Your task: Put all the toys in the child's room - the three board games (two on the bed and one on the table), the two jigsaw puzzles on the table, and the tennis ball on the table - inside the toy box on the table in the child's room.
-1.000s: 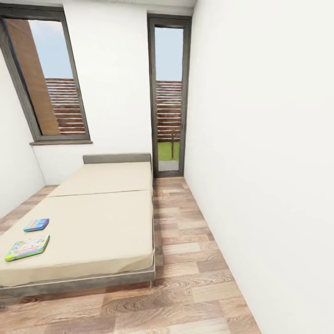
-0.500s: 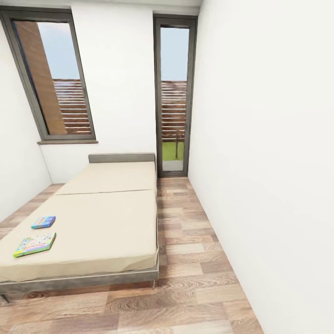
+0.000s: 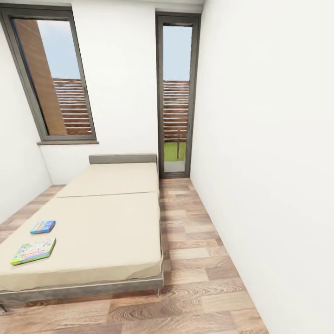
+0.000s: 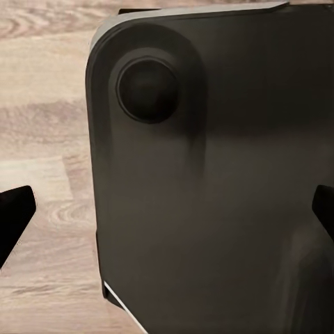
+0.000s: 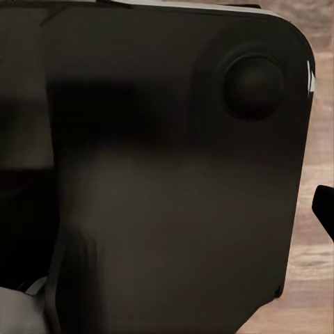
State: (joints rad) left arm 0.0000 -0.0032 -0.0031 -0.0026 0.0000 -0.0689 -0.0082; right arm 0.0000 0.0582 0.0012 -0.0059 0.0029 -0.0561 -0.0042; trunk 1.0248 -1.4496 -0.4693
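Two board games lie flat on the bed (image 3: 111, 222), a beige mattress with a low grey headboard (image 3: 123, 159). The small blue board game (image 3: 42, 227) is near the bed's left side. The larger green-edged board game (image 3: 33, 251) lies just in front of it, closer to the foot. In the left wrist view my left gripper (image 4: 170, 216) is open, its dark fingertips (image 4: 14, 216) at both picture edges over my own dark base. My right gripper (image 5: 167, 209) shows one fingertip (image 5: 324, 209) at the picture's edge, also spread wide. The toy box and table are out of view.
A white wall (image 3: 269, 162) runs along the right, with a strip of wood-plank floor (image 3: 195, 250) between it and the bed. On the far wall are a slatted window (image 3: 55, 79) and a tall narrow glazed door (image 3: 177, 97).
The whole head picture has shifted a little to the right and down, so the camera has moved. The board games lie where they were on the bed.
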